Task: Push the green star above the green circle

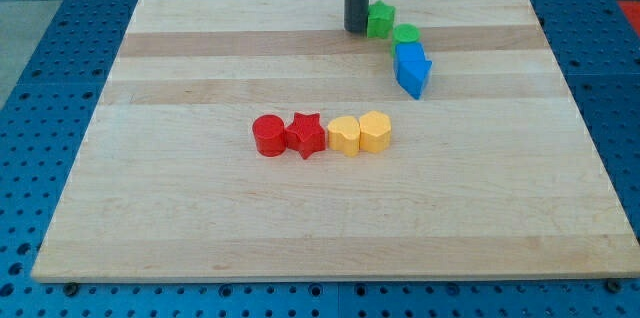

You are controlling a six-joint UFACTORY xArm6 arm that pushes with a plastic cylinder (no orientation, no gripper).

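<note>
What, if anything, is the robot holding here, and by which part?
Nothing is held. My tip has no gripper; it only stands against the left side of the green star, at the view's top.

A single camera looks down at a slant from the near, bottom edge of the pale wooden board [330,228], facing across it toward its far edge at the view's top. It stands far enough back that almost the whole board fits, its sides narrowing upward, with a margin of blue perforated table [40,78] showing on every side. The dark rod is cut off by the top of the view. There is no second view to share ground with.
</note>
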